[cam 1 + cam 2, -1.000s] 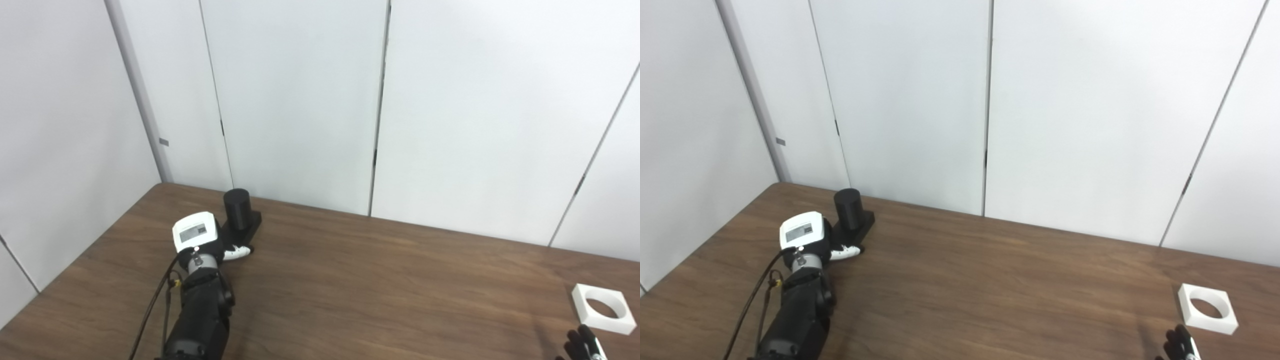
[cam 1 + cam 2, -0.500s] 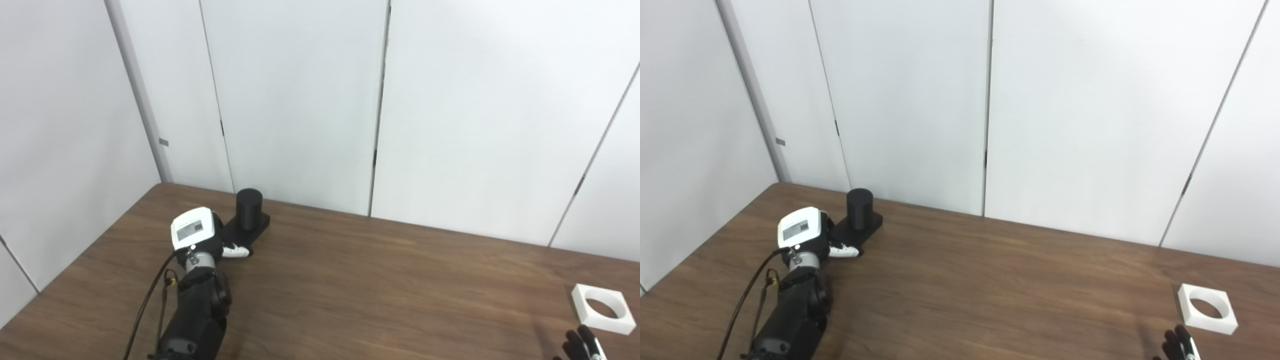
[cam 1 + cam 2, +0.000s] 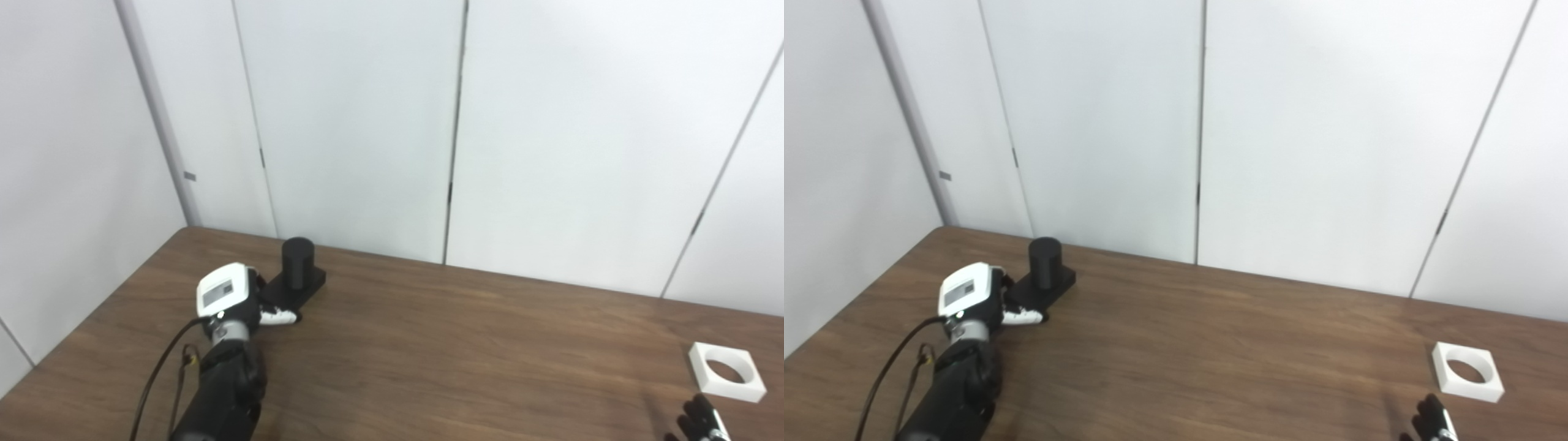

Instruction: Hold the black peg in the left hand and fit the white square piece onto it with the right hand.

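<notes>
The black peg (image 3: 298, 262), a short upright cylinder on a flat black base (image 3: 294, 288), stands on the table at the far left. My left hand (image 3: 236, 297) is at the near-left end of that base. Its black-tipped white thumb (image 3: 278, 317) lies along the base's near side, and the other fingers are hidden behind the back of the hand. The white square piece (image 3: 726, 380), with a round hole, lies flat at the far right. Only the fingertips of my right hand (image 3: 698, 421) show at the bottom edge, just short of the piece and holding nothing.
The brown wooden table (image 3: 465, 355) ends at white wall panels (image 3: 367, 122) behind and on the left. A black cable (image 3: 156, 373) hangs beside my left forearm.
The peg's base has swung with my left hand, so the cylinder sits further right of the hand than a second ago. The camera has moved and the picture has shifted. My right hand has barely moved.
</notes>
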